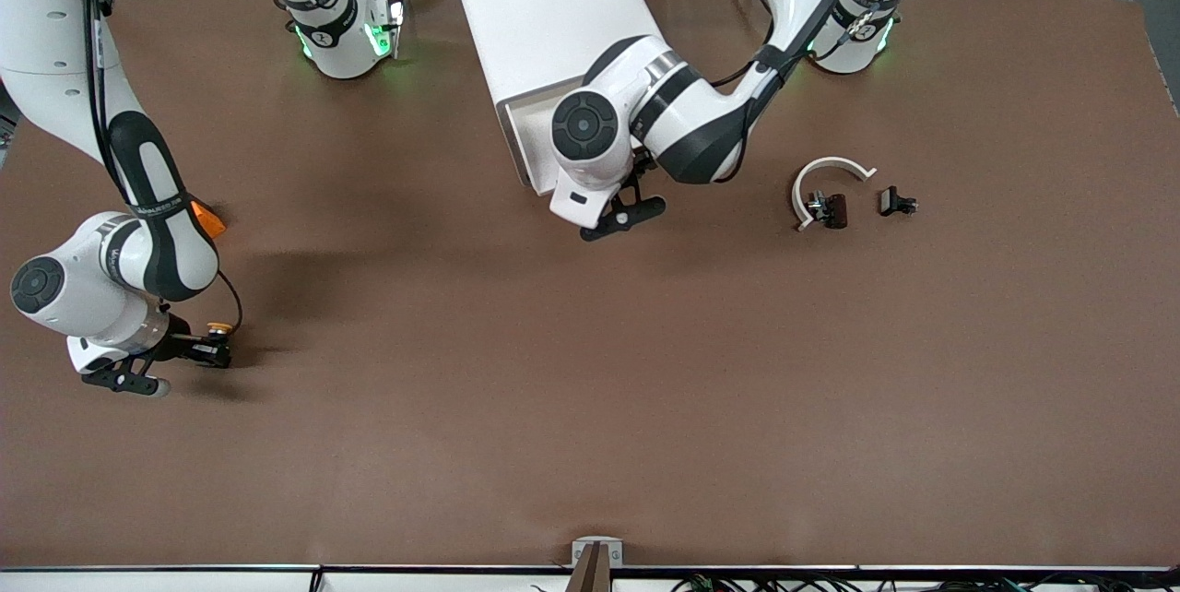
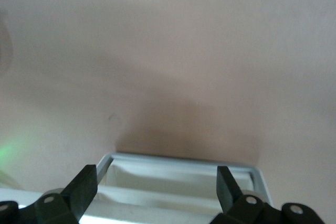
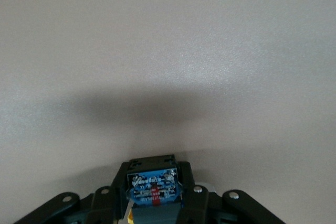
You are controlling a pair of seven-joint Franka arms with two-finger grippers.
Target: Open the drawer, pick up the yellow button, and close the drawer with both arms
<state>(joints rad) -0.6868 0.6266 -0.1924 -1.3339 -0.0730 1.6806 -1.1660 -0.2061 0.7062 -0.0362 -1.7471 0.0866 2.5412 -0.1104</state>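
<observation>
The right arm's black two-finger gripper (image 1: 198, 350) pinches the tiny orange-capped button (image 1: 219, 328) over bare brown table (image 1: 553, 408) near the right arm's end. Only the right wrist view shows the blue label on the button's black body (image 3: 153, 184). The left gripper (image 2: 157, 195), fingers spread, straddles the open white drawer (image 2: 178, 179) of the boxy white cabinet (image 1: 544, 2).

I count two white jointed arms (image 1: 111, 232) (image 1: 673, 117), one white boxy cabinet (image 1: 544, 11), one orange-capped push button (image 1: 219, 330), one white curved plastic piece (image 1: 825, 175), two small dark clip-like parts (image 1: 830, 209) (image 1: 896, 202), and one orange block (image 1: 210, 219).
</observation>
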